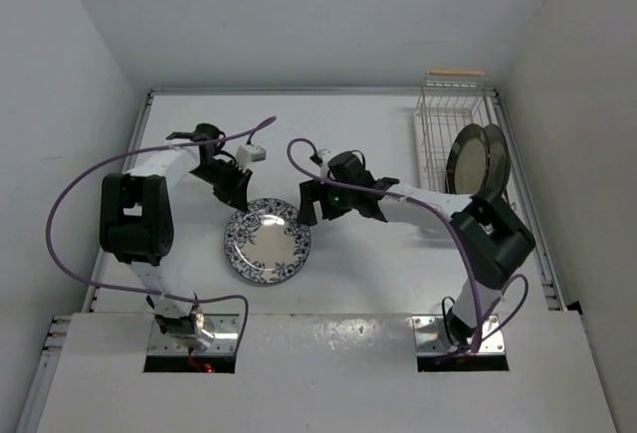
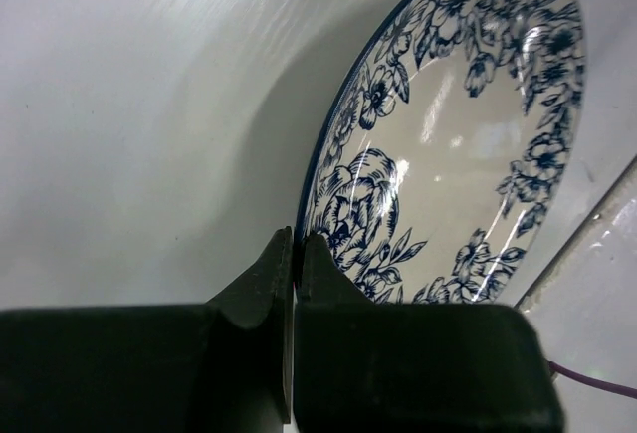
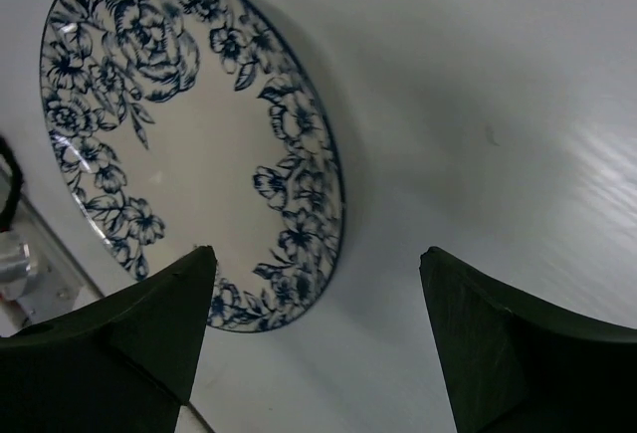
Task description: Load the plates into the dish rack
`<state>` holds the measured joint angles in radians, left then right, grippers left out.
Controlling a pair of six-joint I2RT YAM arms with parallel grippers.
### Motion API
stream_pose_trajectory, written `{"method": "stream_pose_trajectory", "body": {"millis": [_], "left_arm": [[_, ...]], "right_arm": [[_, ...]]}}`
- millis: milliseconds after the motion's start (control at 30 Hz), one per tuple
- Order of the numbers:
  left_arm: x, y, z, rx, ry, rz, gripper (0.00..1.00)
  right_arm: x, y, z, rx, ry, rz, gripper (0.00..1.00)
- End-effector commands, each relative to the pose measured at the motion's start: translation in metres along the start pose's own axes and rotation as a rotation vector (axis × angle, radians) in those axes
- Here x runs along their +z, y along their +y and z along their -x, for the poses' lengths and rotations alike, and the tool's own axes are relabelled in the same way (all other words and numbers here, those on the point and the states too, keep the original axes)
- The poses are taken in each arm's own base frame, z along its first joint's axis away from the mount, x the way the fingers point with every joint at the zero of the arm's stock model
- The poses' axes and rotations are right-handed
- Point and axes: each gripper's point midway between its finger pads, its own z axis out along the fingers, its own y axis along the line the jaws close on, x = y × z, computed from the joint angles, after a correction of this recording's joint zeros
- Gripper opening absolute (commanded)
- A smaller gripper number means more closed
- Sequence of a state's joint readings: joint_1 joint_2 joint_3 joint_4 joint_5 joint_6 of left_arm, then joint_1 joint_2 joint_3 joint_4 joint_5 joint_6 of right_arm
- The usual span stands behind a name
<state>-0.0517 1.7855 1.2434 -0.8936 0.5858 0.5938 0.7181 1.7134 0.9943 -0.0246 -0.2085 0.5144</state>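
The white plate with blue floral pattern (image 1: 267, 242) lies in the middle of the table, its far-left edge raised. My left gripper (image 1: 238, 197) is shut on that rim; in the left wrist view the fingers (image 2: 296, 246) pinch the plate's edge (image 2: 468, 134). My right gripper (image 1: 311, 204) is open and empty just beyond the plate's far-right rim; its wrist view shows the plate (image 3: 189, 144) reaching from the left into the gap between the jaws (image 3: 318, 264). Two dark plates (image 1: 466, 159) (image 1: 496, 157) stand upright in the white wire dish rack (image 1: 434, 129) at the far right.
The rack's wooden handle bar (image 1: 455, 74) is at its far end. A small white block (image 1: 256, 152) on the left arm's purple cable sits behind the left gripper. White walls close in the table on three sides. The table's front edge (image 2: 587, 224) runs just past the plate.
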Motion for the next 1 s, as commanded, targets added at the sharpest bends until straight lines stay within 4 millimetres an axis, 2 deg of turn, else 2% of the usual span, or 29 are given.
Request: {"method": "stream_pose_trajectory", "body": {"millis": [0,33,133,233,267,333,367,433,467,567,700,733,767,833,867,967], "left_arm": [[-0.020,-0.013,0.034,0.109,-0.122,-0.019,0.00],[-0.020,-0.015,0.032,0.103,-0.116,-0.025,0.00],[-0.024,-0.020,0.037,0.109,-0.136,-0.038,0.00],[-0.027,-0.022,0.040,0.117,-0.149,-0.039,0.00],[-0.027,-0.022,0.040,0.117,-0.149,-0.039,0.00],[-0.029,-0.023,0.042,0.123,-0.155,-0.034,0.00],[-0.032,-0.022,0.045,0.130,-0.162,-0.028,0.00],[-0.034,-0.023,0.049,0.137,-0.175,-0.031,0.00],[-0.034,-0.023,0.049,0.137,-0.175,-0.031,0.00],[-0.038,-0.024,0.057,0.139,-0.194,-0.031,0.00],[-0.043,-0.015,0.062,0.122,-0.184,0.017,0.02],[-0.043,-0.013,0.058,0.114,-0.164,0.031,0.07],[-0.046,-0.011,0.061,0.119,-0.165,0.044,0.20],[-0.046,-0.009,0.057,0.111,-0.146,0.056,0.30],[-0.048,-0.008,0.060,0.117,-0.152,0.061,0.40],[-0.054,-0.009,0.062,0.116,-0.146,0.068,0.51]], "right_arm": [[0.009,0.049,0.015,0.029,-0.057,0.220,0.82],[0.021,0.046,0.006,0.042,-0.041,0.222,0.80],[0.036,0.042,-0.007,0.100,-0.006,0.209,0.77],[0.049,0.040,-0.017,0.108,0.017,0.198,0.66],[0.053,0.041,-0.022,0.111,0.028,0.200,0.56],[0.057,0.043,-0.024,0.113,0.031,0.204,0.46],[0.058,0.045,-0.025,0.114,0.032,0.211,0.31],[0.059,0.052,-0.026,0.112,0.034,0.236,0.15],[0.057,0.056,-0.024,0.109,0.030,0.248,0.01],[0.051,0.053,-0.020,0.104,0.008,0.233,0.00],[0.028,0.063,0.000,0.058,-0.067,0.248,0.00],[0.025,0.061,0.002,0.053,-0.076,0.242,0.00],[0.017,0.064,0.011,0.042,-0.107,0.244,0.00],[0.012,0.062,0.012,0.036,-0.119,0.236,0.00],[0.011,0.061,0.012,0.036,-0.122,0.236,0.00],[0.001,0.057,0.016,0.039,-0.139,0.233,0.00]]}}
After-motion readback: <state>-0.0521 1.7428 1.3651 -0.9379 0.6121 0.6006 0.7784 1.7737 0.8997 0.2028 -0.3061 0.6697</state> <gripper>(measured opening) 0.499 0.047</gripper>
